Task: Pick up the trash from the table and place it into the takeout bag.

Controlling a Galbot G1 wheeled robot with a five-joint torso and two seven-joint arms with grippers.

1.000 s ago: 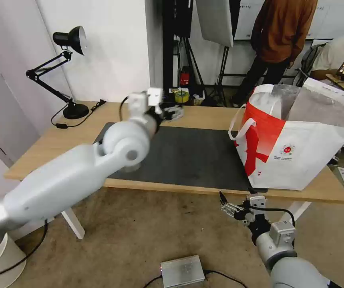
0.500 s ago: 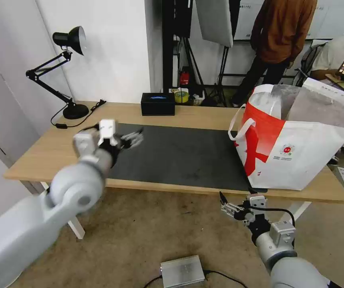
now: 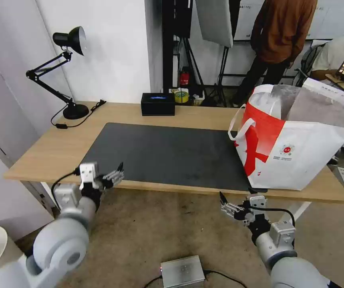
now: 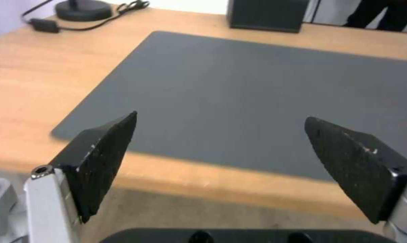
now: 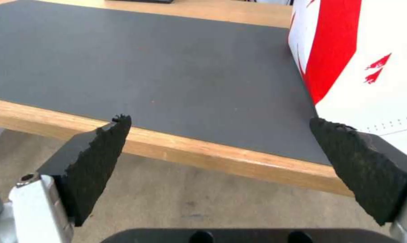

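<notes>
The takeout bag [image 3: 296, 152] stands open on the right end of the table [image 3: 51, 148], its red and white side also in the right wrist view [image 5: 361, 60]. The dark grey mat [image 3: 167, 152] lies bare; the trash is out of view. My left gripper [image 3: 117, 173] hangs open and empty just off the table's front left edge, facing the mat [image 4: 266, 87]. My right gripper [image 3: 224, 204] is open and empty below the front edge, left of the bag, with the mat [image 5: 145, 57] ahead of it.
A black desk lamp [image 3: 69, 72] stands at the back left corner and a black rectangular box [image 3: 157, 105] at the back edge. A silver box [image 3: 182, 271] with a cable lies on the floor between my arms.
My left arm has swung back from near the black box, across the mat, and down to the table's front left edge. The right arm has stayed put.
</notes>
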